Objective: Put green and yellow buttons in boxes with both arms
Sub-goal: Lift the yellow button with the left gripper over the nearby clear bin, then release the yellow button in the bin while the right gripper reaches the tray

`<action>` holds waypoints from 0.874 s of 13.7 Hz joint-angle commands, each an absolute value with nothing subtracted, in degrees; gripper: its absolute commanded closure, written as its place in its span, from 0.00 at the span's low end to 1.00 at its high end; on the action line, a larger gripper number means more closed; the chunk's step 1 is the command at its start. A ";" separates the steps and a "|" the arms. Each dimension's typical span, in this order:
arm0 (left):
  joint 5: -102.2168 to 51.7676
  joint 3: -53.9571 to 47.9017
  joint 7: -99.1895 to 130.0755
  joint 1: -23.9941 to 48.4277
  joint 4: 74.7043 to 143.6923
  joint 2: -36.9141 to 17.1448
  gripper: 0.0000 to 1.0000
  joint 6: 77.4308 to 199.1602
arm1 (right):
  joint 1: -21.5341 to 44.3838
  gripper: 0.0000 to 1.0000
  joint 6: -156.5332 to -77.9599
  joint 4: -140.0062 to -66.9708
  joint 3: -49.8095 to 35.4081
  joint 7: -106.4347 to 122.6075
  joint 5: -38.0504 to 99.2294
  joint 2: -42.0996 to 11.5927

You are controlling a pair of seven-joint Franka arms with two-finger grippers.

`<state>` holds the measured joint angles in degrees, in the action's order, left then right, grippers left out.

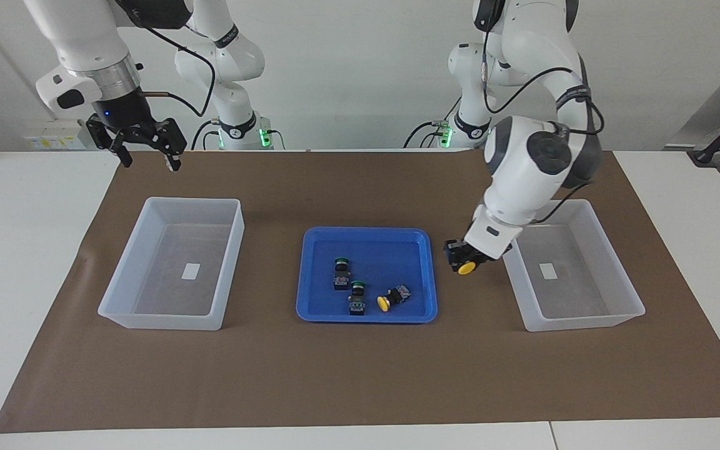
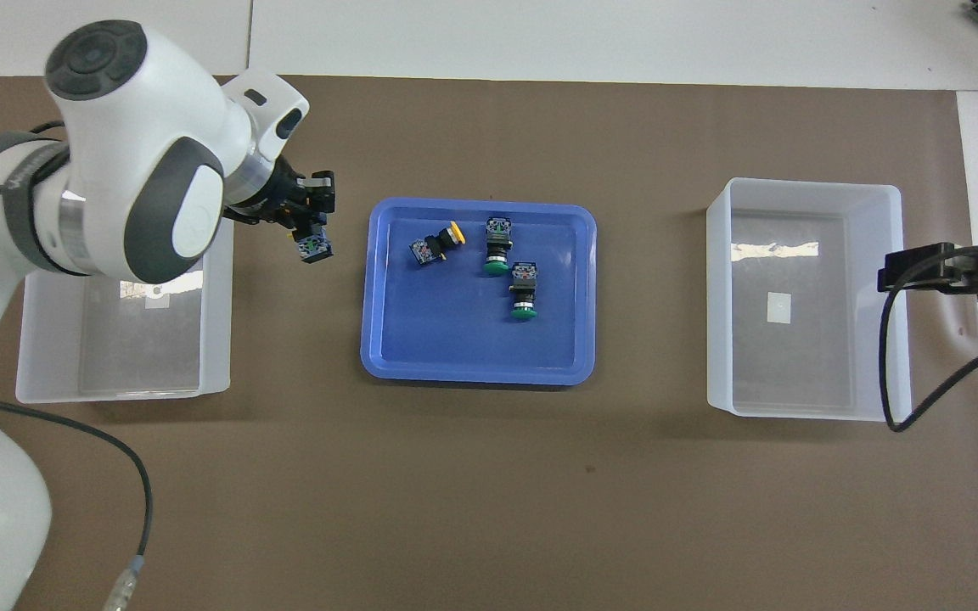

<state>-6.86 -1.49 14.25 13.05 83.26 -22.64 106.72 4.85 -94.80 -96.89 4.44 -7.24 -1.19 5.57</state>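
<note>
Yellow button (image 1: 467, 267) sits pinched in your left gripper (image 1: 463, 257), fingers closed on its body, over the mat between blue tray (image 1: 366, 236) and the left-end box (image 1: 575, 265), likely bound there. Two green buttons (image 1: 341, 273) and one yellow (image 1: 391, 299) lie in the tray. Right gripper (image 1: 147, 150) waits, fingers spread and empty, above the mat near the other box (image 1: 172, 262)

Bright-blue tray (image 1: 425, 275) holds two green-capped buttons (image 1: 341, 273) and one yellow-capped (image 1: 393, 298); brown mat (image 1: 360, 375), whitish bins (image 1: 169, 265)
</note>
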 commanded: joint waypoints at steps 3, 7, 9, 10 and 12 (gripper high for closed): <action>-8.26 -1.67 -0.77 3.97 88.13 -20.31 1.00 107.22 | 5.00 0.00 -96.41 -99.31 4.22 -7.82 -0.88 7.03; -7.91 -1.49 -10.36 -0.17 101.30 -15.74 1.00 116.07 | 12.64 0.00 -103.51 -100.37 4.22 -17.29 -0.88 3.01; -7.91 -1.49 -11.95 -0.87 105.45 -14.94 1.00 120.75 | 16.24 0.00 -108.87 -100.37 4.22 -21.16 -0.79 -1.12; -7.82 -1.49 -12.04 -0.97 105.90 -15.20 1.00 121.54 | 17.83 0.00 -111.68 -100.28 4.22 -23.62 -0.79 -3.23; -7.82 -1.49 -13.53 -1.05 107.83 -15.55 1.00 124.78 | 21.16 0.00 -116.95 -100.20 4.22 -28.80 -0.79 -7.71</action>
<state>-7.44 -1.23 -11.53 -0.61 103.48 -17.90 121.03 19.20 -113.10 -100.69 4.03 -25.01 -1.08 -3.91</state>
